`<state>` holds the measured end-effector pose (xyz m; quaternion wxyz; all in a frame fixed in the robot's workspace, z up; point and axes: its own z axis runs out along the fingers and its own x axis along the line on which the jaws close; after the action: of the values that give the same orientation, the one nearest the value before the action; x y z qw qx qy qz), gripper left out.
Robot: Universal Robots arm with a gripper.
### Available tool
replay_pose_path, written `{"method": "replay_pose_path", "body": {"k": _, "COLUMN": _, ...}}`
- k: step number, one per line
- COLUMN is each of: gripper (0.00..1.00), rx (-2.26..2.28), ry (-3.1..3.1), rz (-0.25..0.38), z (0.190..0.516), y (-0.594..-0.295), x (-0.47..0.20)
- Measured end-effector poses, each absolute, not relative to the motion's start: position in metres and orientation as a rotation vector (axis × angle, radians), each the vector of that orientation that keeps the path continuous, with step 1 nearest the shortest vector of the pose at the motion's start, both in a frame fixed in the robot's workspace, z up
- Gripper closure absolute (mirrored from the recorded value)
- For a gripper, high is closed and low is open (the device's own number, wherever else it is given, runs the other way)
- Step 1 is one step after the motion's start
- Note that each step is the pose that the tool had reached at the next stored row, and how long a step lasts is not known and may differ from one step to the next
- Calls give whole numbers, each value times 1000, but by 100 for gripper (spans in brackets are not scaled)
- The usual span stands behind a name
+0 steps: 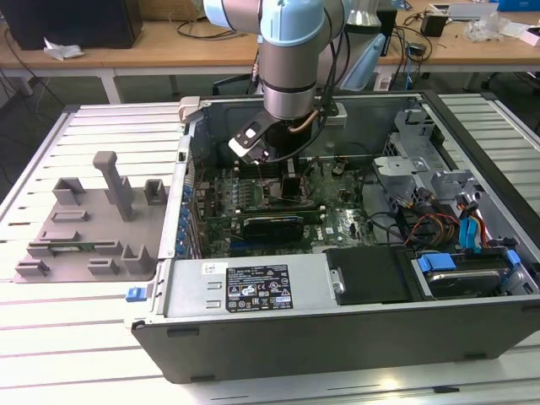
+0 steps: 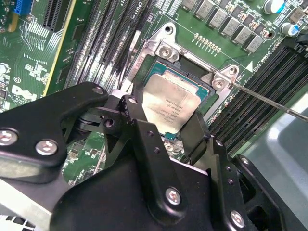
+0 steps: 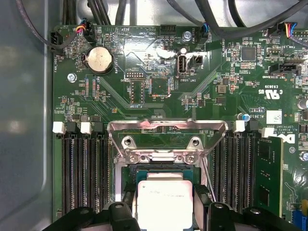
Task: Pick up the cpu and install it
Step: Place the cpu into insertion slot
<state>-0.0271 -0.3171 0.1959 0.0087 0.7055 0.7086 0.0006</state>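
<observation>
The cpu [image 2: 169,103] is a small silvery square chip, also visible in the first wrist view [image 3: 165,202]. It sits level at the socket opening, within the open metal socket frame [image 3: 166,129] on the green motherboard [image 3: 144,96]. My gripper [image 2: 166,119] straddles it, with one black finger [image 2: 129,109] against one edge and the other finger [image 2: 198,134] against the opposite edge. The jaws look closed on the chip. Whether the chip is seated or just above the socket I cannot tell. In the exterior view the gripper [image 1: 291,179] reaches down into the computer case [image 1: 253,291].
A thin metal lever [image 2: 269,98] sticks out beside the socket frame. Memory slots [image 3: 82,173] flank the socket on both sides. A coin cell [image 3: 98,59] lies further along the board. A grey tray with upright posts [image 1: 93,219] stands at the exterior view's left; cables [image 1: 439,224] crowd the case's right.
</observation>
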Motion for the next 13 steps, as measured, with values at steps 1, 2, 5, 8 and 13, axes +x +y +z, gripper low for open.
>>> {"method": "replay_pose_path", "body": {"k": 1, "gripper": 45, "rx": 2204, "ry": 2214, "rz": 2, "z": 196, "y": -317, "x": -27}}
{"method": "replay_pose_path", "body": {"k": 2, "gripper": 45, "rx": 2204, "ry": 2214, "rz": 2, "z": 196, "y": -317, "x": -27}}
{"method": "replay_pose_path", "body": {"k": 5, "gripper": 38, "rx": 2204, "ry": 2214, "rz": 3, "z": 196, "y": -317, "x": -27}}
{"method": "replay_pose_path", "body": {"k": 8, "gripper": 38, "rx": 2205, "ry": 2215, "rz": 4, "z": 196, "y": -317, "x": -27}}
{"method": "replay_pose_path", "body": {"k": 13, "gripper": 38, "rx": 2216, "ry": 2225, "rz": 27, "z": 196, "y": -317, "x": -27}}
